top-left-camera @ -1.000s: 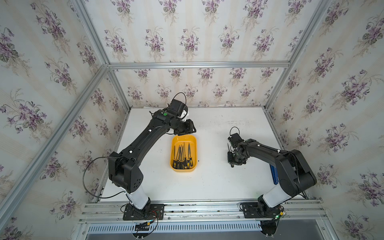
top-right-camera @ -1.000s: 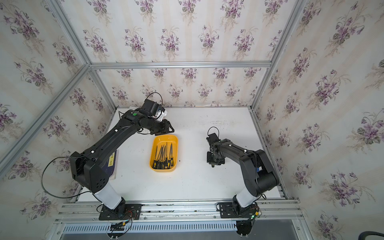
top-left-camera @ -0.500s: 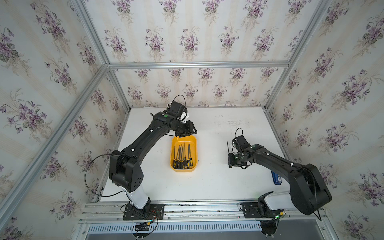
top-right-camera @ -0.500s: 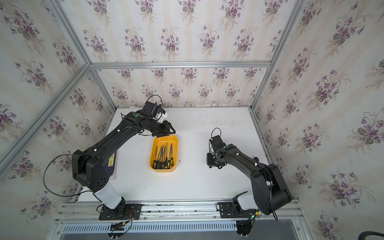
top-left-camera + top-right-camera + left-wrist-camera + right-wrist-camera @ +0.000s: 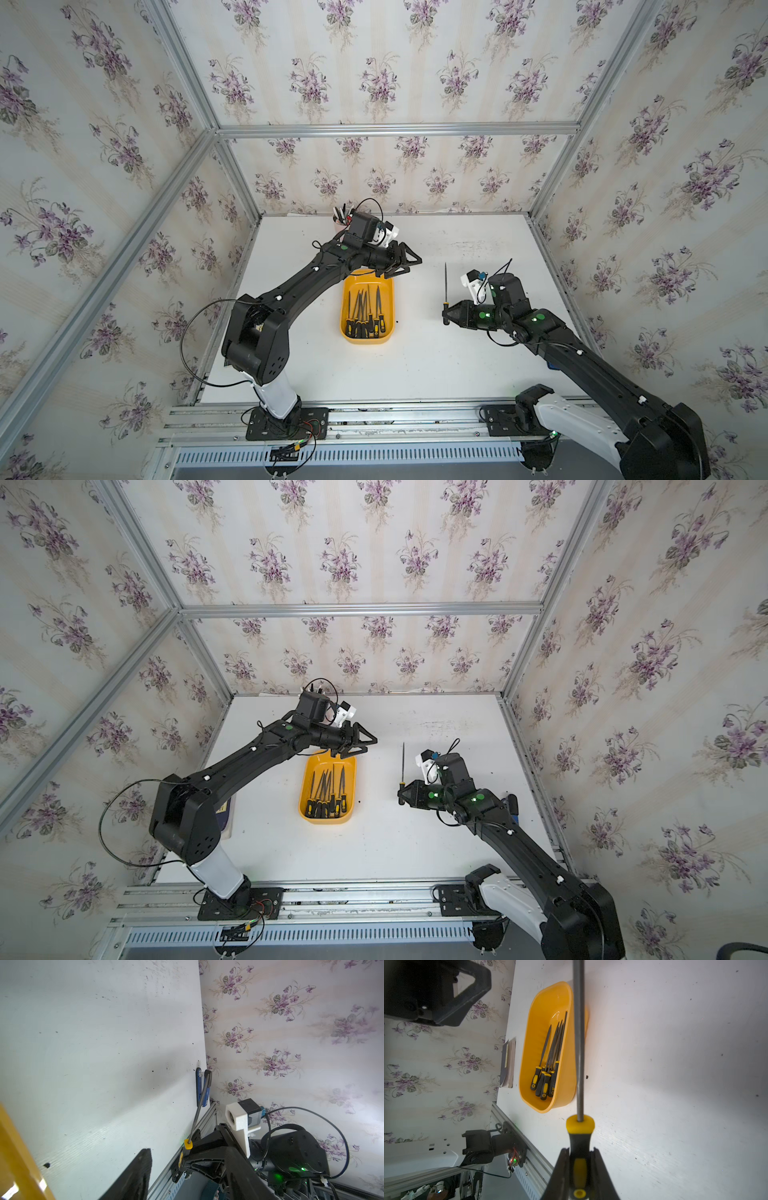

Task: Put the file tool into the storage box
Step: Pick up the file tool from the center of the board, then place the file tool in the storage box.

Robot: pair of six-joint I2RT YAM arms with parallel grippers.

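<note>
Pinching the file tool [image 5: 579, 1043] by its handle, your right pincer [image 5: 579, 1153] has the storage box [image 5: 368, 278] well ahead of its tips; your left pincer [image 5: 411, 267], spread, hangs over that box's end.

Left claw [image 5: 413, 267] crowds storage box [image 5: 346, 332] far end; table [image 5: 415, 357] alongside box bare.

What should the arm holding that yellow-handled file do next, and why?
Probably swing the right gripper sideways toward the storage box. It is shut on the file by its handle, off to one side of the box, where other files already lie. The left gripper hovers open near the box's far end, so hand it the file.
</note>
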